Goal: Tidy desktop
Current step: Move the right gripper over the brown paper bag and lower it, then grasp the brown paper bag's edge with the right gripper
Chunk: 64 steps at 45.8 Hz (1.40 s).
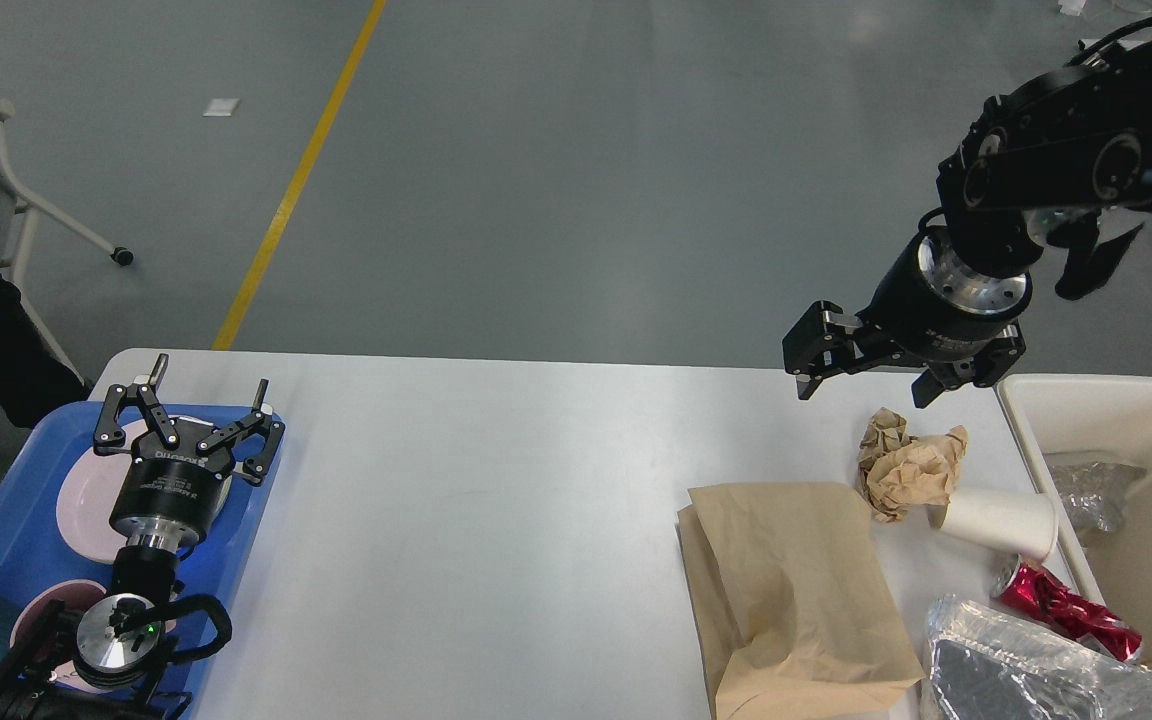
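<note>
At the far left you have a blue tray (pixel 6 545) holding a pink plate (pixel 81 495), with a second pink plate (pixel 41 605) nearer you. Your left gripper (pixel 206 395) hangs over the tray, fingers spread wide and holding nothing; white lettering runs across its black body, too small for you to read. The desktop (pixel 496 500) fills the middle of your view, its long axis running left to right. Right of center lies a flat brown paper bag (pixel 796 590), and beyond it a crumpled brown paper wad (pixel 906 462). A white paper cup (pixel 1001 522) lies on its side, beside a crushed red can (pixel 1066 610) and a foil container (pixel 1036 670). Your right gripper (pixel 868 378) hovers above the wad, fingers apart and seemingly empty. The cream bin (pixel 1116 400) sits at the far right.
</note>
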Each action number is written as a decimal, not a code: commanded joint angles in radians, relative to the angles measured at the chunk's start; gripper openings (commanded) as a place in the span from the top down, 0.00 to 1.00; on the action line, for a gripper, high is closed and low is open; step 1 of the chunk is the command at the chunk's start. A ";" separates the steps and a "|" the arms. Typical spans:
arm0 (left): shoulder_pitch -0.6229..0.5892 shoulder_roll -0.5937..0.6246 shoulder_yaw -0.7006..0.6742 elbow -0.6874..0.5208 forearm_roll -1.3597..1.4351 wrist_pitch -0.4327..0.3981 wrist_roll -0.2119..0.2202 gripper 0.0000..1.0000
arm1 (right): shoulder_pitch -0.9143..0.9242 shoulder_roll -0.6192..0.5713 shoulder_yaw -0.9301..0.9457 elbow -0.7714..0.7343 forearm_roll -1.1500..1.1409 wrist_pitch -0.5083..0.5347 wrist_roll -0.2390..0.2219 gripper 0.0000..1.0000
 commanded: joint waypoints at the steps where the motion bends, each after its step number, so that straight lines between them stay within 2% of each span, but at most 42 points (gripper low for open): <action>1: 0.000 0.000 0.000 0.000 0.000 0.000 0.000 0.04 | 0.092 0.003 0.050 0.101 0.049 0.001 -0.106 0.00; 4: 0.000 0.000 0.000 0.000 0.000 -0.001 0.000 0.04 | 0.102 0.001 0.067 0.132 0.062 0.001 -0.120 0.00; 11: 0.000 0.000 0.000 0.000 0.000 -0.001 0.000 0.04 | 0.096 -0.013 0.088 0.161 0.083 -0.028 -0.116 0.00; 16: 0.000 0.000 0.000 0.000 0.000 -0.001 -0.001 0.04 | 0.053 -0.016 0.088 0.160 0.141 -0.076 -0.111 0.00; 20: 0.000 0.000 0.000 0.000 0.000 -0.003 0.000 0.04 | -0.012 -0.016 0.097 0.155 0.143 -0.126 -0.110 0.04; 28: 0.000 0.000 0.000 0.000 0.000 -0.008 0.000 0.04 | -0.225 -0.007 0.119 0.100 0.132 -0.212 -0.108 0.04; 36: 0.000 0.000 0.000 0.002 0.000 -0.008 0.000 0.04 | -0.285 -0.004 0.168 0.092 0.125 -0.243 -0.111 0.04; 47: 0.000 0.000 0.000 0.002 0.000 -0.008 0.000 0.04 | -0.490 0.111 0.171 -0.037 0.008 -0.307 -0.116 0.04; 52: 0.000 0.000 0.000 0.000 0.000 -0.008 0.000 0.04 | -0.567 0.130 0.159 -0.077 0.006 -0.355 -0.120 0.04; 59: 0.000 0.000 0.000 0.002 0.000 -0.008 0.000 0.04 | -0.615 0.142 0.157 -0.084 0.002 -0.373 -0.122 0.03; 64: 0.000 0.000 0.000 0.000 0.000 -0.008 0.000 0.04 | -0.674 0.164 0.159 -0.144 -0.001 -0.389 -0.122 0.03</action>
